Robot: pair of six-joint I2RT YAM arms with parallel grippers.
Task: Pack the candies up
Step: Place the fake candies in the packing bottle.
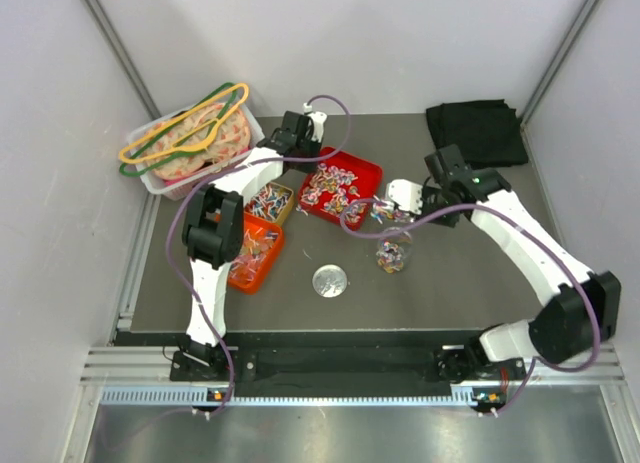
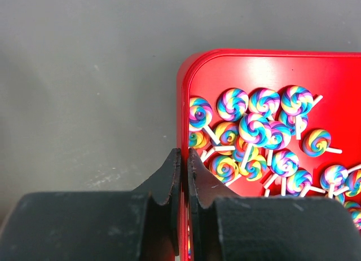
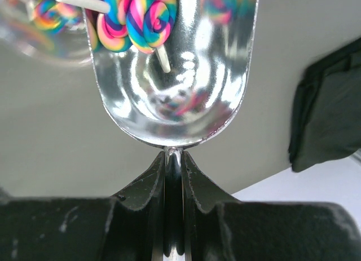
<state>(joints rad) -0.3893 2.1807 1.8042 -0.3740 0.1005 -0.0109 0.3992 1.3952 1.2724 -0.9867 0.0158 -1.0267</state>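
Candies (image 2: 254,128) mostly lie in the red tray (image 2: 225,69); some fill the clear jar (image 1: 393,253). Left gripper (image 2: 183,155) jaws pinch the tray rim; right gripper (image 3: 174,157) jaws clamp the loaded scoop (image 3: 175,97).

Left arm (image 1: 205,283), right arm (image 1: 525,248): white links, black joints, purple cables (image 1: 168,248); black tool fingers (image 2: 166,179), scuffed.
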